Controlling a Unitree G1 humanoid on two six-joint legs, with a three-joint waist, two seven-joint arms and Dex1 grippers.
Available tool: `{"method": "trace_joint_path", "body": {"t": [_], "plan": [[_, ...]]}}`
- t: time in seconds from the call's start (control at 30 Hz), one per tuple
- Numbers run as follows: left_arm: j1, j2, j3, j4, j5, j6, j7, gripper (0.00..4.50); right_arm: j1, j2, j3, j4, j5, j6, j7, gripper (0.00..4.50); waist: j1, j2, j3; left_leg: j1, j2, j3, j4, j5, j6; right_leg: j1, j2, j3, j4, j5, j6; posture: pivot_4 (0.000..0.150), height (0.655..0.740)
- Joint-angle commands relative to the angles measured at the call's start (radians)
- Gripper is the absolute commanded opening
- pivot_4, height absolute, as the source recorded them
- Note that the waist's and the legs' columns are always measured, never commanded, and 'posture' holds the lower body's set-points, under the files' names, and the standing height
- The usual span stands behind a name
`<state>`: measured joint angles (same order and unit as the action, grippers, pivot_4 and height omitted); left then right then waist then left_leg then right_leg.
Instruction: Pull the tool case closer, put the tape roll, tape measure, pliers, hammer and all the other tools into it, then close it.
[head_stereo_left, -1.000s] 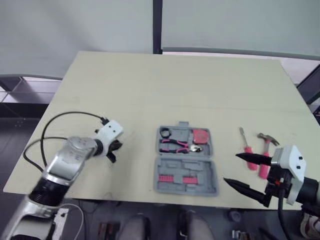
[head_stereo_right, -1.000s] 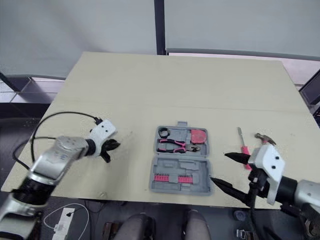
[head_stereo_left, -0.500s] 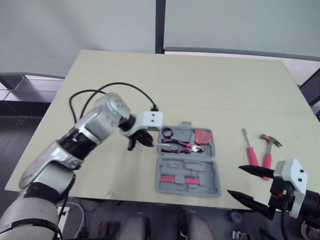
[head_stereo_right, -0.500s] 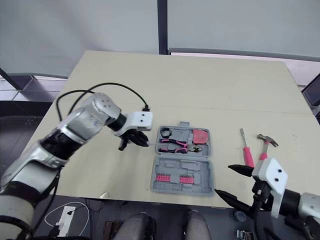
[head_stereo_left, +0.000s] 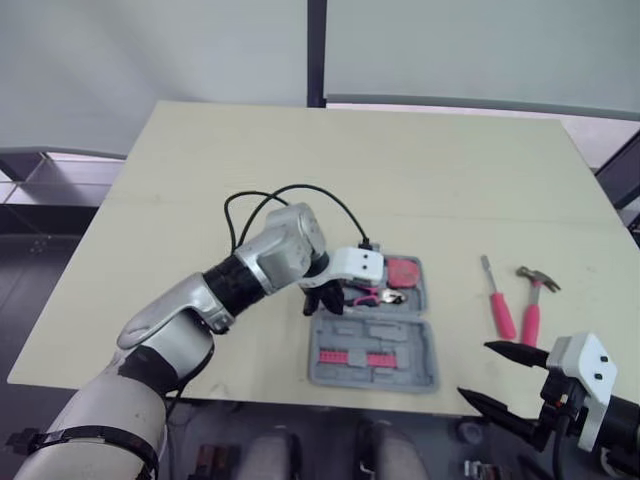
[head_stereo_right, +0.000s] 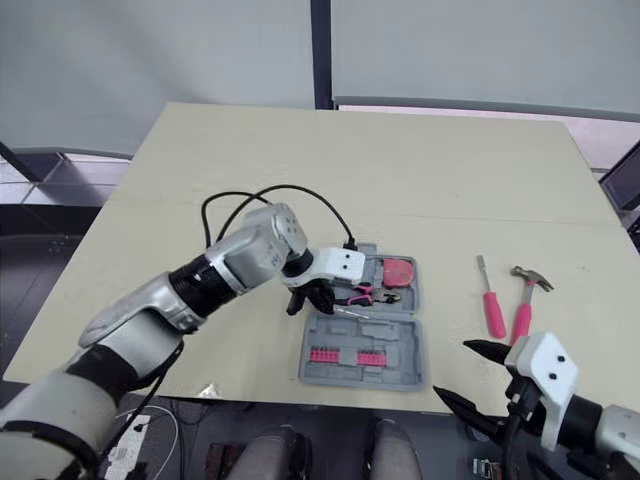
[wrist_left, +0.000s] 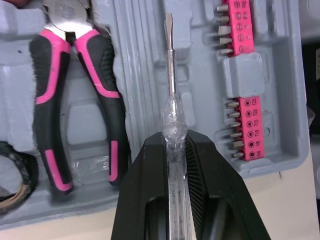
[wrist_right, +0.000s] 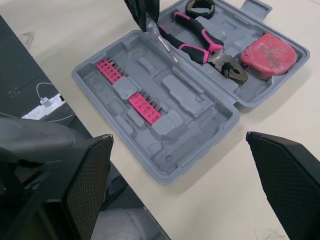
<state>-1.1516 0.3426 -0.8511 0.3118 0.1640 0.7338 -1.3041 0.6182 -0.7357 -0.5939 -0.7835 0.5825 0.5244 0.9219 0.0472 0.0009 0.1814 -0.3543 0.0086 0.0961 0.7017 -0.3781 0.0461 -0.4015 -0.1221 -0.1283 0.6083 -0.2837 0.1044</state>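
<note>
The grey tool case lies open near the table's front edge. Its far half holds the pink-handled pliers, the red tape measure and the black tape roll. Pink bit strips sit in the near half. My left gripper hovers over the case's left side, shut on a clear-handled screwdriver whose blade points along the hinge. A pink screwdriver and the pink-handled hammer lie right of the case. My right gripper is open at the front right.
The beige table stretches wide and bare behind the case. A black cable loops off the left arm above the table. The table's front edge runs just below the case, close to the right gripper.
My left arm swung from the table's left side rightward to above the case, screwdriver in its fingers. The right gripper drew back a little toward the front edge.
</note>
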Motion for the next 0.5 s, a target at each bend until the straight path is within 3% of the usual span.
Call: {"method": "trace_joint_path", "body": {"t": [0.03,0.5], "plan": [[-0.027,-0.030,-0.002,0.014,0.035,-0.023,0.005,0.01,0.003,0.011,0.005,-0.009,-0.006,-0.021,-0.012,4.50,0.002,0.000,0.000,0.000,0.000,0.000,0.000,0.000,0.000,0.000,0.000,0.001,0.000,0.000,0.000,0.150,0.7400],[-0.022,-0.136,-0.022,0.097,0.114,0.022,0.029,0.01,-0.016,0.011,0.043,0.006,-0.029,-0.033,-0.023,4.50,0.003,0.000,0.000,-0.001,0.000,-0.001,0.000,0.000,0.001,0.000,-0.001,0.004,0.000,0.000,0.000,0.150,0.7400]]}}
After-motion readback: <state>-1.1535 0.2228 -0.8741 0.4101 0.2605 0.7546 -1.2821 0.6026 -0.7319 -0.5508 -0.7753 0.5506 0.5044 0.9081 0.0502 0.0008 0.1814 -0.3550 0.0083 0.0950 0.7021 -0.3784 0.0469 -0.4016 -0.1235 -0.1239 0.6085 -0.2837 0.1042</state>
